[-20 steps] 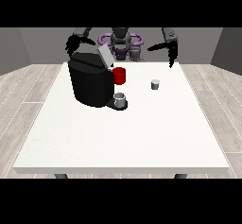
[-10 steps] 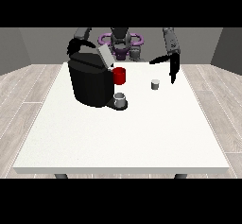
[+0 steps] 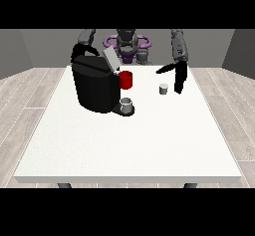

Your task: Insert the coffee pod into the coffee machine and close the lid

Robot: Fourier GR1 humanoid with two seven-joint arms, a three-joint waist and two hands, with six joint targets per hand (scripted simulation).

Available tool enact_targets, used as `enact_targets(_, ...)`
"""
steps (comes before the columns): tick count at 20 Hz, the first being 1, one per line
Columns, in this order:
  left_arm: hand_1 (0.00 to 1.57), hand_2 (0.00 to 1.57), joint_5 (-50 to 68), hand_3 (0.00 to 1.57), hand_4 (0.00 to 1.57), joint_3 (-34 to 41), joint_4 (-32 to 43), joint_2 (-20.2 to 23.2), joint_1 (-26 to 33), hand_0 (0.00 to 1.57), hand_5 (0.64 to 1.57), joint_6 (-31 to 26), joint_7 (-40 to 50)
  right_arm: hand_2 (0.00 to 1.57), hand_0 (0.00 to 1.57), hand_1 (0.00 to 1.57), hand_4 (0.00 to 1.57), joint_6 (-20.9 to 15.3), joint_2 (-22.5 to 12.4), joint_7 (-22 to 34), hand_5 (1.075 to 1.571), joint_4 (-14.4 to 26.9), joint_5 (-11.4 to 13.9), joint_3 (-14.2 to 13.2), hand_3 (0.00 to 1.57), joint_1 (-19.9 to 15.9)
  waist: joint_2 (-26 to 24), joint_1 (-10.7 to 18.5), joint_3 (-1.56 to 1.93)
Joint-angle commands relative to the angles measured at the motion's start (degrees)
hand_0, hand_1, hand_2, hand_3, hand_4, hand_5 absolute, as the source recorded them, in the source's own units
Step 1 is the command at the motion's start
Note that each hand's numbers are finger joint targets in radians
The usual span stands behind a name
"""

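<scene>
Coffee pod point(image 3: 163, 88), a small grey-white cylinder, stands upright on the white table point(image 3: 124, 145), well apart from the black coffee machine point(image 3: 94, 85) and on its right side in the view. It is not yet picked up. The hand at the view's right point(image 3: 178, 80) hangs just beside the pod, on the pod's right, with fingers pointing down toward the table and the thumb stretched out to the side above the pod. The fingers look straight and spread from the thumb, so the hand holds nothing. I judge it is placed like this to come around the pod from the side and above, so that thumb and fingers can close on it.

The machine's lid point(image 3: 111, 59) is tilted up at the top, which leaves the opening free for the pod. A red part point(image 3: 126, 79) sticks out at the front of the machine, and a small grey cup point(image 3: 126, 104) stands under it on the machine's base. The lid must stay up until the pod is in, so closing comes last.

The hand at the view's left point(image 3: 82, 48) is behind the top of the machine and mostly hidden; I cannot tell how its fingers lie. Perhaps it waits there to be near the lid.

The task is at its beginning: the grasp of the pod comes next.
</scene>
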Motion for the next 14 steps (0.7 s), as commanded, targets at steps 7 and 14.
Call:
enact_targets(7,0.76,0.82,-7.4,0.51,0.00,-2.9,6.5,-0.9,-0.3,0.76,1.571,3.7,-2.5,0.00,0.00,0.00,0.42,-0.7,-0.8,-2.9,1.571,6.9,1.0,-2.1,0.00,-0.6,-0.4,1.9,0.01)
enact_targets(14,0.54,0.69,-13.5,0.44,0.00,-4.2,12.7,0.4,-3.7,0.54,1.571,8.7,-5.4,0.00,0.00,0.00,0.39,-1.6,0.0,1.4,1.571,3.3,1.7,-0.2,0.00,-4.2,2.5,-1.5,-0.02)
